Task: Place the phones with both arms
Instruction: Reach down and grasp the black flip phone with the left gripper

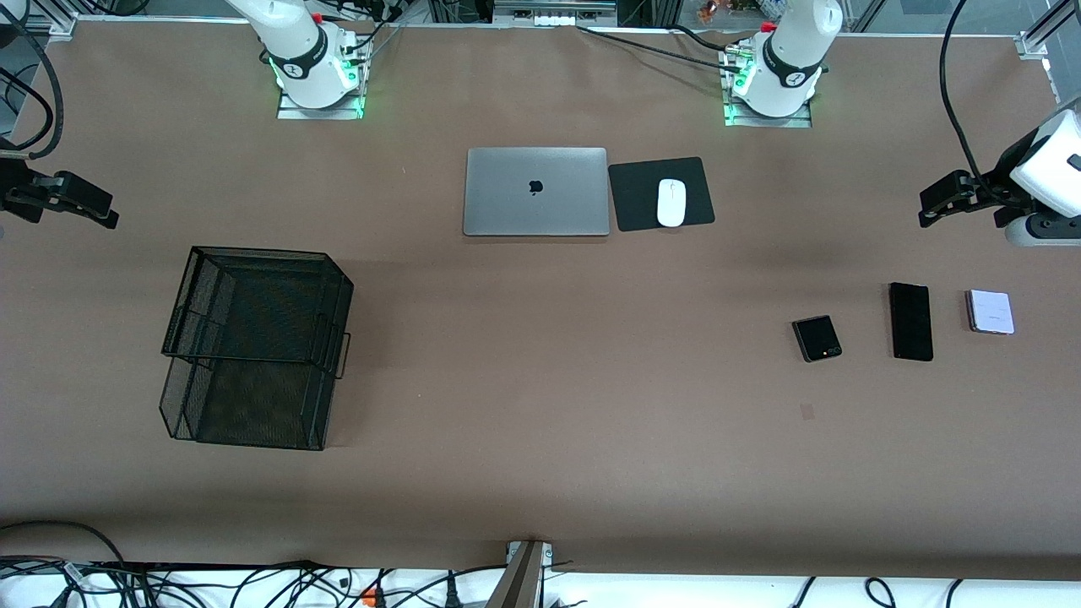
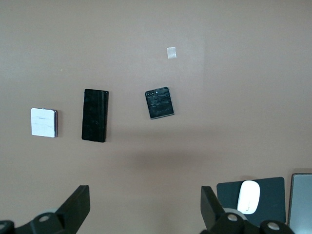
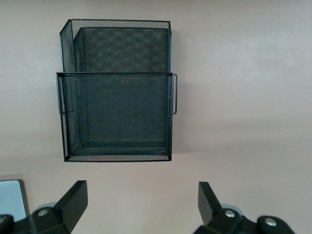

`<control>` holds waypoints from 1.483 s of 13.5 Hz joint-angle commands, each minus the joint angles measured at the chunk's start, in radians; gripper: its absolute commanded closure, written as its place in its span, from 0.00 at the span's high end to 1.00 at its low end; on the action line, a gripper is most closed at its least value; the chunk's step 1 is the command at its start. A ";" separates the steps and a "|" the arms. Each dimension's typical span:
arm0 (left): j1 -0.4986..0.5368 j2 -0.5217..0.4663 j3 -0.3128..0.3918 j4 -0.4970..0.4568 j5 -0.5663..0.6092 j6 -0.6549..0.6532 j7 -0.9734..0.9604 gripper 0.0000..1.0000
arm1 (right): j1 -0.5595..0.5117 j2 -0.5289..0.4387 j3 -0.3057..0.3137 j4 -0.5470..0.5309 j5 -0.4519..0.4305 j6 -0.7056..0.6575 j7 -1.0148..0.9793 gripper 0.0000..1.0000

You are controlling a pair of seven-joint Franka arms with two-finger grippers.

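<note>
Flanking the 3 phones (image 1: 910, 321): laptop (image 1: 536, 192), mouse (image 1: 671, 203), mesh basket (image 1: 253, 346).

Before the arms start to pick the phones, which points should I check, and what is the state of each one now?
1. Left pincer open, holding nothing: ok.
2. Right pincer open, holding nothing: ok.
3. Folded black phone, long black phone and pale phone lie flat and apart at the left arm's end: ok.
4. Mesh tray at the right arm's end, nothing seen inside: ok.
5. Laptop and mouse lie away from the phones: ok.
6. No phone in the tray: ok.
</note>
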 commanded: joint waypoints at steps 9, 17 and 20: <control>0.001 0.052 0.004 0.037 -0.024 -0.031 0.012 1.00 | -0.014 0.001 0.014 0.012 0.008 -0.006 0.007 1.00; 0.010 0.264 0.008 0.020 -0.022 0.061 -0.060 1.00 | -0.014 0.001 0.014 0.012 0.008 -0.006 0.007 1.00; 0.016 0.305 0.008 -0.098 -0.022 0.267 -0.094 1.00 | -0.014 0.001 0.014 0.012 0.008 -0.006 0.007 1.00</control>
